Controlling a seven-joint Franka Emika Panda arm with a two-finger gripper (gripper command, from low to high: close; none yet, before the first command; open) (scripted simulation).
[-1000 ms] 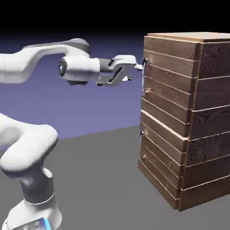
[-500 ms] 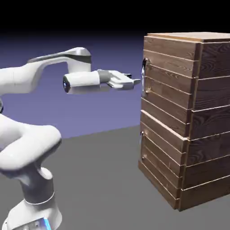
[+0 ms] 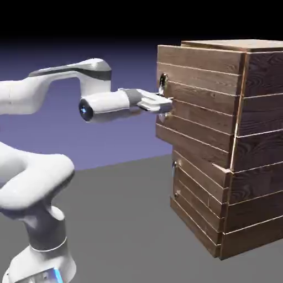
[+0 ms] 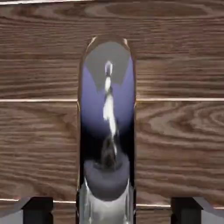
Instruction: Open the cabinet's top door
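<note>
Top door (image 3: 202, 91) swung partly open, shiny silver handle (image 4: 107, 131) between open fingers (image 4: 38, 211), gaps either side

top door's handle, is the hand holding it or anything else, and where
can't be told, the silver handle runs between the fingertips of the hand, but wood shows on both sides of it and no contact is visible

Brown wood grain with pale seams on the cabinet (image 3: 260, 132); glossy silver, violet-reflecting handle (image 4: 108, 113); white arm (image 3: 50, 190).

No readable text, labels, numbers or signs anywhere.
</note>
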